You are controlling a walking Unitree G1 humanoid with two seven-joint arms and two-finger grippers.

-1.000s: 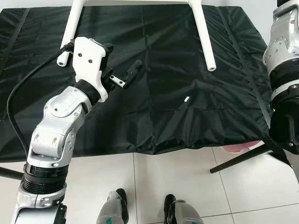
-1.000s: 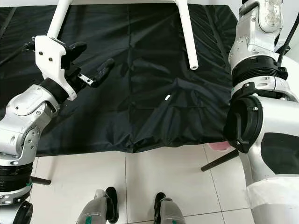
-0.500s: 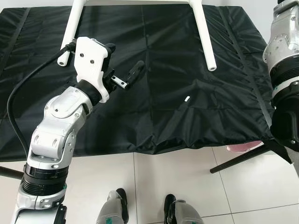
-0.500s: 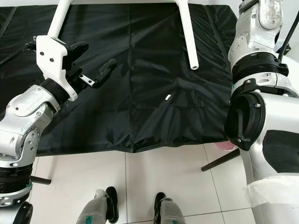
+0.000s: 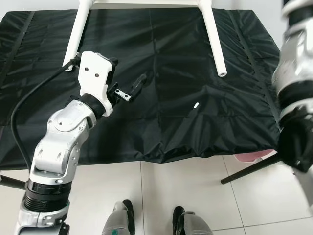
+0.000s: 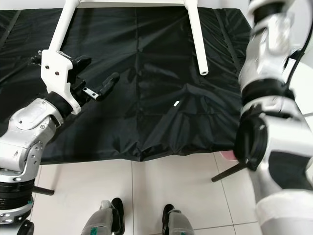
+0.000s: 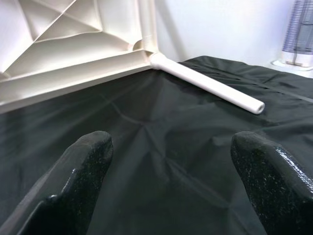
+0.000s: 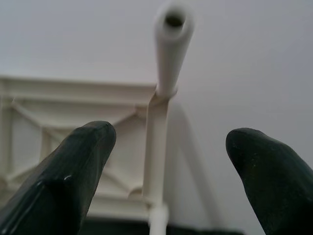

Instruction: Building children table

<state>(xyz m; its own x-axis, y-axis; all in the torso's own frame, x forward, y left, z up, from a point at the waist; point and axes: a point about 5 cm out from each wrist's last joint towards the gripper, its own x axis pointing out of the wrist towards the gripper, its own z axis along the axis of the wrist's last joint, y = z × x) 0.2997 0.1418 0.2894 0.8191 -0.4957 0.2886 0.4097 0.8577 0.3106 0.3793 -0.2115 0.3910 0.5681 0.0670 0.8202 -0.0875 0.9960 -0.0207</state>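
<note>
A white children's table lies on its side at the far edge of a black cloth [image 5: 161, 58], its ribbed underside [image 7: 63, 44] facing me. Two white legs lie along the cloth towards me: the left leg [image 5: 76, 36] and the right leg [image 5: 214, 41]. My left gripper [image 5: 126, 72] hovers open over the cloth near the left leg's end, with nothing between its fingers [image 7: 73, 186]. My right arm [image 6: 269, 98] is raised at the right and blurred. In the right wrist view my right gripper [image 8: 168, 137] is open, facing a leg's hollow end [image 8: 172, 29]. A small white piece [image 5: 196, 105] rests mid-cloth.
The cloth's front edge hangs over white floor tiles. A black stand leg [image 5: 249, 169] and something pink [image 5: 249, 155] sit low at the right. A black cable [image 5: 19, 107] loops off my left arm. My feet [image 5: 122, 218] are below. A pale appliance [image 7: 299, 34] stands beyond the cloth.
My right arm has swung and is now blurred with motion. My left gripper sits slightly lower in the picture, still open. The view has tipped a little.
</note>
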